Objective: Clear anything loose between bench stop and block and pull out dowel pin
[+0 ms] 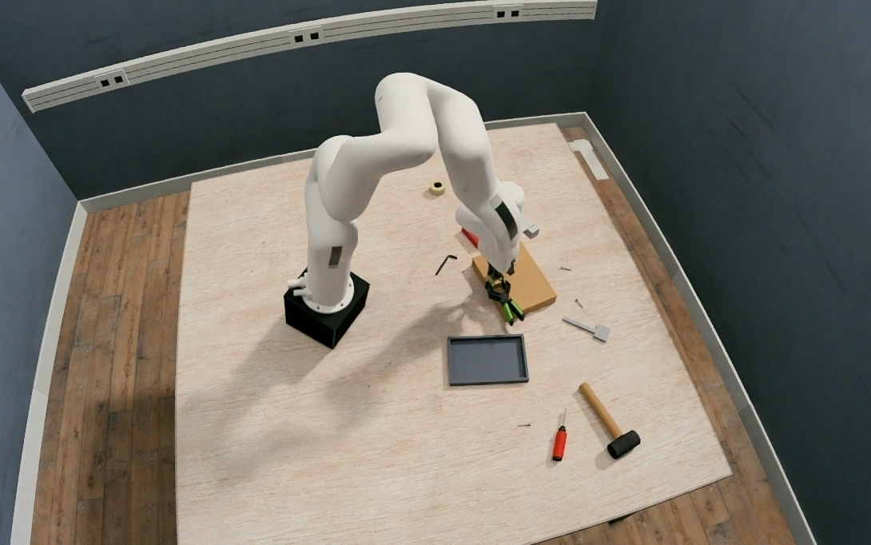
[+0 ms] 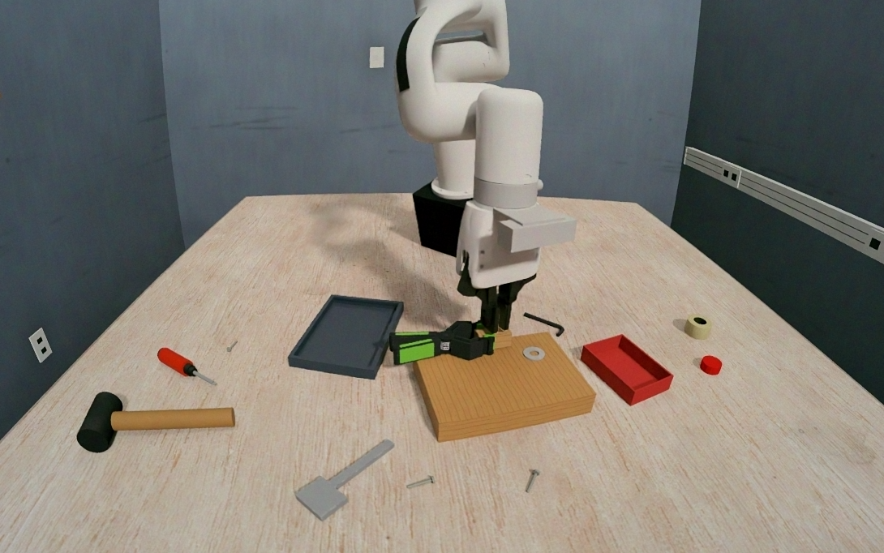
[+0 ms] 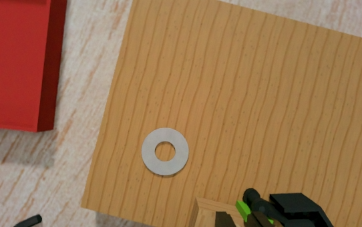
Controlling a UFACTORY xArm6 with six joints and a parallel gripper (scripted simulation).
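The bench board [image 2: 504, 384] lies on the table, and also shows in the top view [image 1: 514, 282]. The small wooden block [image 2: 496, 339] sits near the middle of the board's far edge; its corner shows at the bottom of the wrist view [image 3: 214, 213]. The black and green spring clamp [image 2: 436, 345] grips the block, its handles pointing off the board toward the grey tray. My gripper [image 2: 493, 318] points straight down onto the block and is shut on the dowel pin, which the fingers hide. A grey washer [image 3: 165, 151] lies loose and flat on the board, apart from the block.
A grey tray [image 2: 346, 336] lies left of the board and a red tray [image 2: 625, 368] right of it. A hex key [image 2: 544, 323] lies behind the board. A hammer [image 2: 152, 420] and a screwdriver [image 2: 179, 363] lie off to the left, a metal square [image 2: 342, 479] and loose screws in front.
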